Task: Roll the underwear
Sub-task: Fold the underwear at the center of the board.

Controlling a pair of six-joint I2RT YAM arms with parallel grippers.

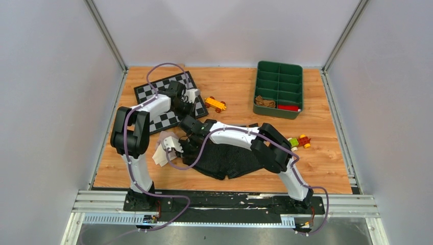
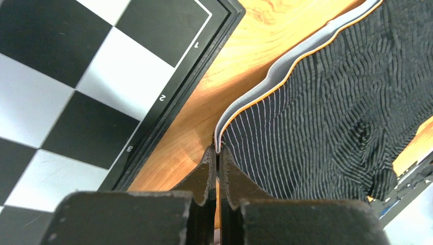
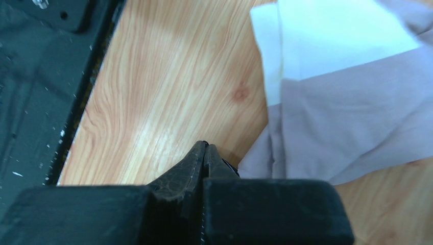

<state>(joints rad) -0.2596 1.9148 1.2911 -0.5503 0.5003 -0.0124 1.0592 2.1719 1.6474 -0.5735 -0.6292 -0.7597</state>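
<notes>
The black pin-striped underwear (image 1: 230,159) lies spread on the wood in front of the arms. My left gripper (image 2: 218,149) is shut on the corner of its grey waistband (image 2: 286,66), right beside the checkerboard mat (image 2: 76,76). My right gripper (image 3: 206,144) is shut low over the table, and a sliver of striped black cloth shows at its fingers. The pale pink-beige underwear (image 3: 347,112) lies crumpled just left of it and sits left of the black one (image 1: 162,152) in the top view. A tan-brown bundle (image 1: 264,101) lies in the green bin.
The checkerboard mat (image 1: 153,92) sits at the back left with the left arm over it. An orange toy car (image 1: 216,104) is beside it. A green compartment bin (image 1: 279,65) stands at the back right. A small block toy (image 1: 299,141) lies right of the right arm.
</notes>
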